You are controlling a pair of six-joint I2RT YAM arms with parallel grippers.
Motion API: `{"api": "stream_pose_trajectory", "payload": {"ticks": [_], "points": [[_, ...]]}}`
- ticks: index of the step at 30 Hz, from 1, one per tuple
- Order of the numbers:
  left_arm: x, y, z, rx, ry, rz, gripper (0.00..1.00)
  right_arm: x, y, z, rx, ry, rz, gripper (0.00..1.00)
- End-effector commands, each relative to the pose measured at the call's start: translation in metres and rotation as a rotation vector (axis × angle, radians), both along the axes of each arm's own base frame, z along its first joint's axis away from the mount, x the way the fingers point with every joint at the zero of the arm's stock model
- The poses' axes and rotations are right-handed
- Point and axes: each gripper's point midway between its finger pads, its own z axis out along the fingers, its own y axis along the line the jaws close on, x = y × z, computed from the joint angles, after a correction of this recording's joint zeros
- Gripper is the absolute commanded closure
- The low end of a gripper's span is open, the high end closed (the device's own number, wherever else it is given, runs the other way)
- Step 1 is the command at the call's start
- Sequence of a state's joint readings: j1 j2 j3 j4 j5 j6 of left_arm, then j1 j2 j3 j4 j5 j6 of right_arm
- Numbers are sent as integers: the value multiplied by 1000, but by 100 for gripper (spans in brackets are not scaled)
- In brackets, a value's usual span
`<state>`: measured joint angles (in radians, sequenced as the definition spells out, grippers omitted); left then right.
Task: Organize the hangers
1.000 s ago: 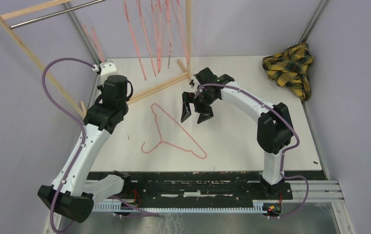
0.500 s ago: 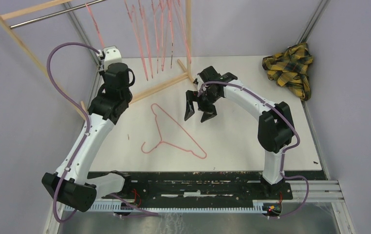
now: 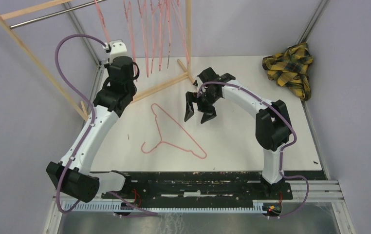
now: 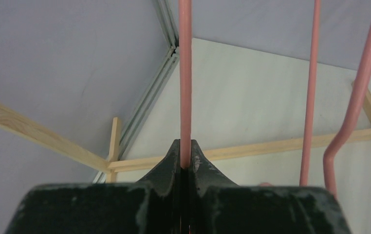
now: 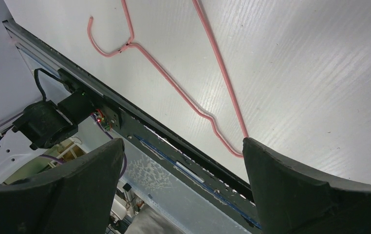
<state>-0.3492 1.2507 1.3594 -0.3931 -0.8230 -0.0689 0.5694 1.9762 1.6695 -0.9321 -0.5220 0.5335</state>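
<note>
One loose hanger (image 3: 174, 134) is seen from above, flat on the table (image 3: 242, 131), its hook turned toward seven o'clock. It lies at seven o'clock of the right gripper (image 3: 198, 111), which is spread wide and carries nothing. Several hung hangers (image 3: 152, 34) dangle from the rack (image 3: 23, 46) at twelve o'clock. The left gripper (image 3: 113, 48) is raised at ten o'clock, with a held hanger (image 3: 101, 19) rising from it toward the bar. A plaid cloth (image 3: 288, 66) is bunched at two o'clock.

In the left wrist view, the left gripper (image 4: 185, 156) is closed on the held hanger (image 4: 185, 73), and the thin wire is pinched upright. Hung hangers (image 4: 312, 87) are seen at three o'clock, apart from it.

In the right wrist view, the loose hanger (image 5: 220, 73) lies at twelve o'clock of the right gripper (image 5: 181, 146). One shoulder bend is framed just inside the open fingers and is not touched. The wire is judged light, stiff yet springy, and smooth, so it is likely to swing or twist in a pinch. Since it lies flush on the table, hold is best taken at the neck below the hook.
</note>
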Motion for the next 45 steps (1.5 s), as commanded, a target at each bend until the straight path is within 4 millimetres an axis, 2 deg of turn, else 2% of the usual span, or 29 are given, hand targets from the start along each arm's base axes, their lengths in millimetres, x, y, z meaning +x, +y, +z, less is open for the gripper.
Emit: {"api": "stream_pose_trajectory", "payload": {"ticks": [1,5,9,17,18,20,24,26,27,29,33,37,41,45], "points": [[12,-9,12,-19,-21,-29,97,10,4,18,51,-52,0,0],[25,-15,6,-33,6,-45,97,9,1,17,56,-44,-6,0],[35,-26,-12,-43,91,-83,97,7,0,16,59,-35,-7,0],[30,-39,-29,-77,154,-161,97,3,-5,13,48,-39,13,0],[29,-43,-29,-84,157,-186,91,3,-7,12,40,-45,18,0],[25,-52,-26,-111,149,-253,69,0,-5,13,69,-42,23,0],[14,-66,-21,-172,129,-343,44,-4,0,16,145,-13,10,0],[7,-75,-24,-212,136,-388,33,-4,0,18,155,-27,13,0],[3,-79,-28,-230,143,-415,24,-4,0,19,163,-30,14,0],[-7,-88,-36,-272,149,-469,16,-6,2,18,178,-24,17,0],[-33,-104,-63,-360,186,-563,10,-12,1,13,146,-32,64,0],[-63,-111,-98,-441,240,-609,9,-20,-1,-1,-12,-128,194,2],[-87,-110,-125,-501,262,-607,9,-37,17,-15,-68,-169,321,13],[-100,-108,-153,-559,302,-563,9,-47,36,-28,-109,-233,428,14]]}}
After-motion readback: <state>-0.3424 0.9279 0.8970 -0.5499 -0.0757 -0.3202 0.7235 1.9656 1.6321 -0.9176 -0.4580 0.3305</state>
